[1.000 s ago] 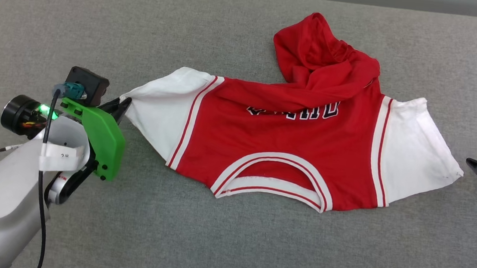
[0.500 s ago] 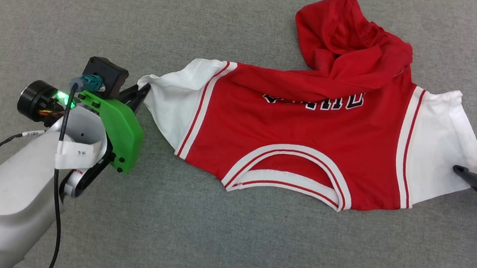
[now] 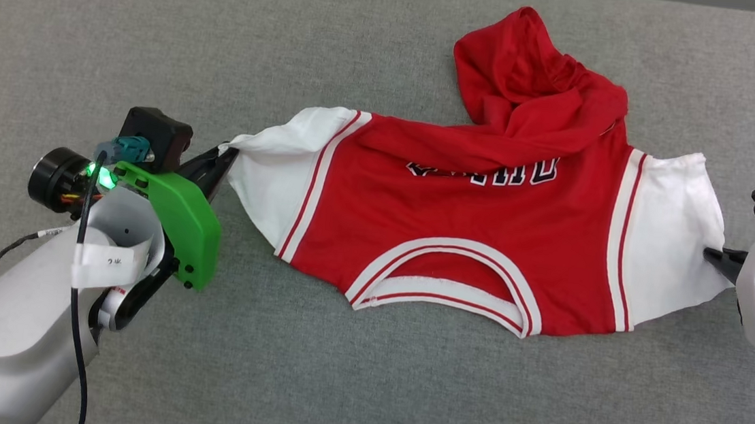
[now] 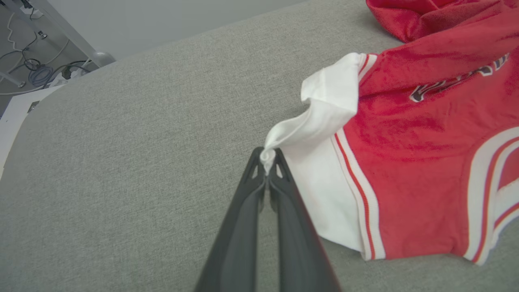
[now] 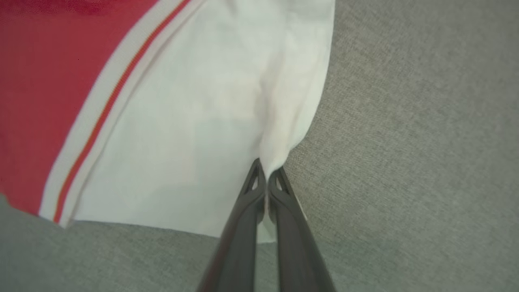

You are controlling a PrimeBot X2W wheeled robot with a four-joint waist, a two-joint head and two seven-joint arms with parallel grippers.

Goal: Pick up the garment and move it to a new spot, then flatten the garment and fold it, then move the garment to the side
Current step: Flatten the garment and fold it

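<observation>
The garment [image 3: 458, 233] is a red T-shirt with white sleeves and striped trim, spread across the grey surface with its collar toward me and its lower body bunched in a heap at the back. My left gripper [image 3: 227, 154] is shut on the tip of the left white sleeve [image 4: 320, 109], as the left wrist view shows, with the gripper [image 4: 267, 156] pinching a fold of white cloth. My right gripper [image 3: 712, 256] is shut on the edge of the right white sleeve [image 5: 194, 113], with cloth pinched between the fingertips of that gripper [image 5: 265, 172].
The grey padded surface [image 3: 335, 386] extends all around the shirt. Its far left edge meets a white floor area with cables and a metal frame leg [image 4: 61, 32].
My right gripper has come in from the right edge, reached the right sleeve and shut on it. The left gripper keeps its hold. The camera has shifted.
</observation>
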